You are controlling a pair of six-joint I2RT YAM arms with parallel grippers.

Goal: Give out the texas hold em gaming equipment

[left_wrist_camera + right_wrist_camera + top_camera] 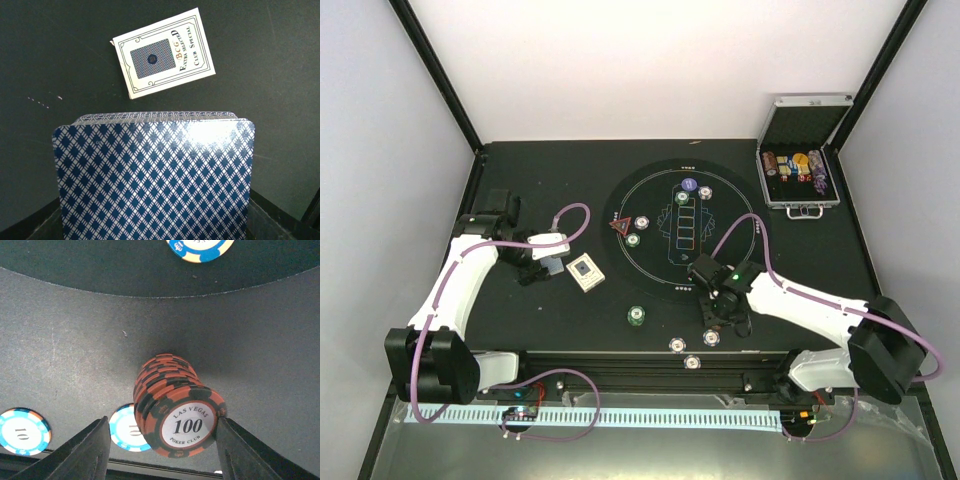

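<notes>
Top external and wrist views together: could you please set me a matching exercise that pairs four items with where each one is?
Things:
1. deck of cards
2. card box
3. red-brown chip stack
4. silver case

Places:
A. open, at the far right of the table
B. between the fingers of the right gripper
C. held in the left gripper
D. flat on the table beside the left gripper

Pairs: 1-C, 2-D, 3-B, 4-A
</notes>
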